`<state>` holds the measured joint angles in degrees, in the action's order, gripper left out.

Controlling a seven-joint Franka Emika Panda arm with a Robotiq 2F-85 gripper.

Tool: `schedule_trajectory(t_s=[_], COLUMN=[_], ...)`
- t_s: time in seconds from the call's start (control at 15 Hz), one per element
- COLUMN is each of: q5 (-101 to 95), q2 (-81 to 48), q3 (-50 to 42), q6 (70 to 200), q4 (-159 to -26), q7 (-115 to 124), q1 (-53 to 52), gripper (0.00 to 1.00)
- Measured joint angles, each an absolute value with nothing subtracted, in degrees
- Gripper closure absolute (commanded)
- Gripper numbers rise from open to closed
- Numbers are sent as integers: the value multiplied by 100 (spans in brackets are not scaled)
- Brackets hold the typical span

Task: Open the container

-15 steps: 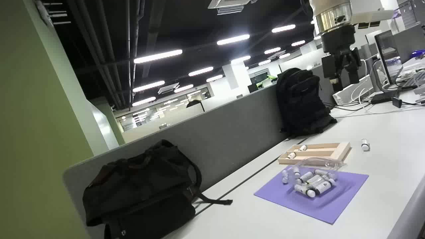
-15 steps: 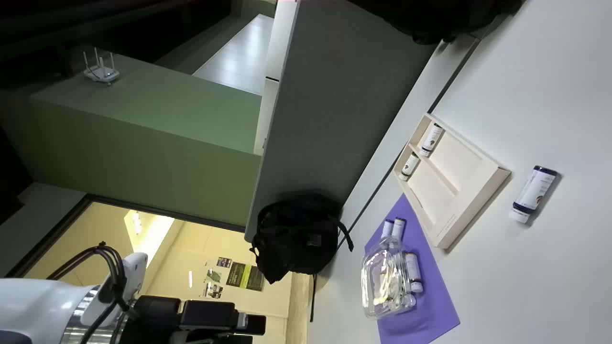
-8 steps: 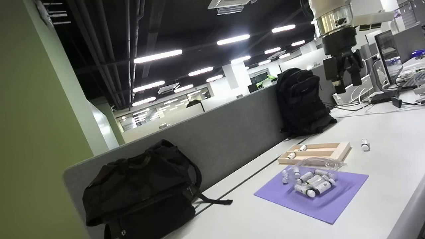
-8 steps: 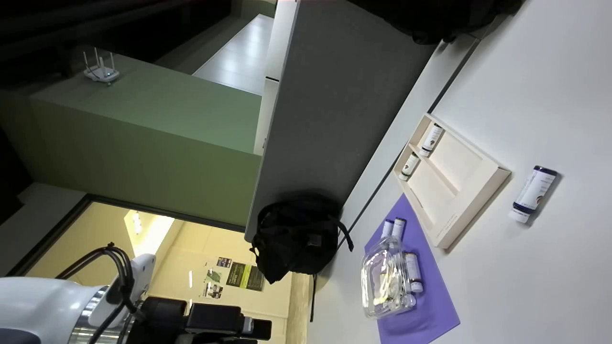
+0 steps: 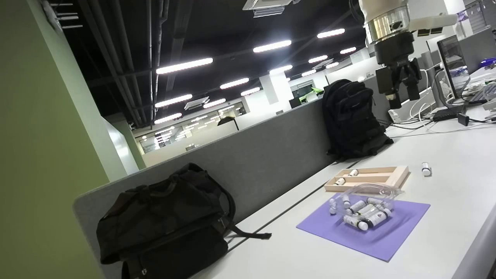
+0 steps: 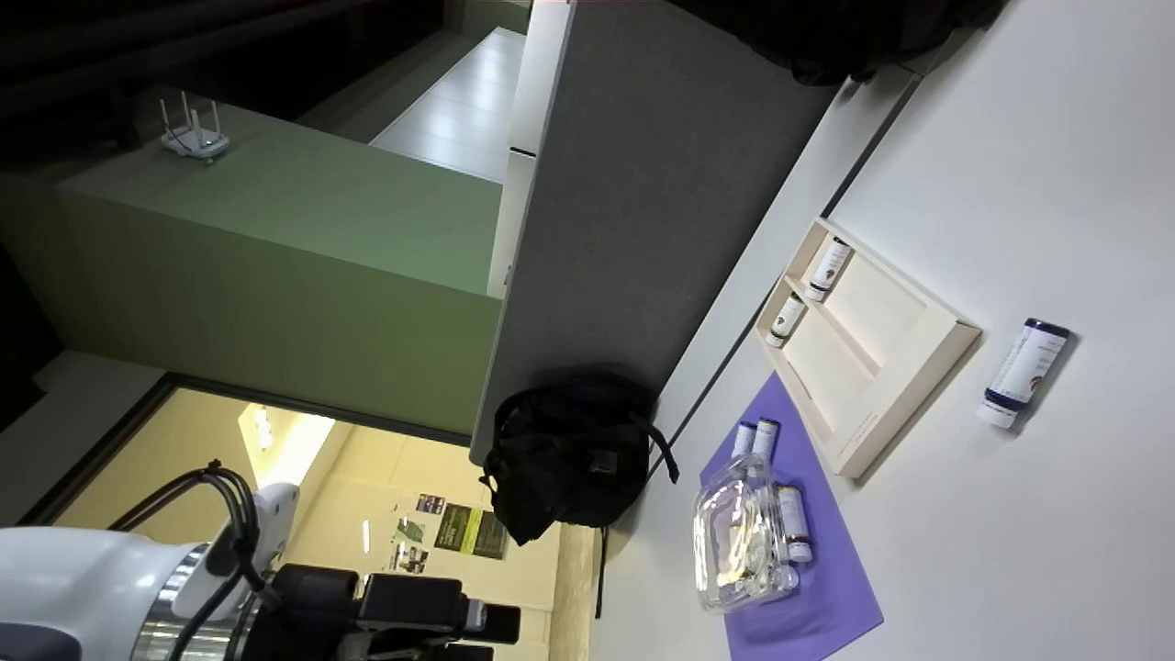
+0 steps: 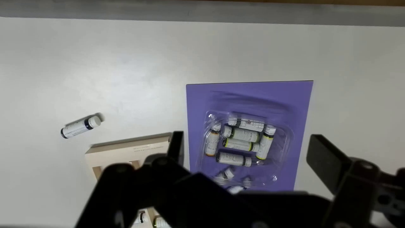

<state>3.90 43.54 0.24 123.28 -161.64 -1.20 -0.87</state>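
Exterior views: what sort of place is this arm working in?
Most likely an open-plan office. What suggests it, in an exterior view: a grey desk partition, a monitor standing further back, and rows of ceiling strip lights.

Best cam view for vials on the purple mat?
Wrist view: from above, the vials mostly show separately, caps and labels visible. Both exterior views show them smaller; in an exterior view, glare on the clear plastic shell obscures some.
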Motion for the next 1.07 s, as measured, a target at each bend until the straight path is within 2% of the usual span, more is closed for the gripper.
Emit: schedule_trajectory(t_s=[0.27, 0.6, 0.8, 1.07], q5=[326, -27, -173, -197], q2=[3597, 2345, 1840, 1741], q3=[-66, -91, -150, -138], q6=[13211, 14636, 14833, 14848], q4=[-16002, -15805, -15671, -15594], q7=[-213, 417, 660, 754], q1=[67, 958, 1358, 1370], gripper=[0, 0, 0, 0])
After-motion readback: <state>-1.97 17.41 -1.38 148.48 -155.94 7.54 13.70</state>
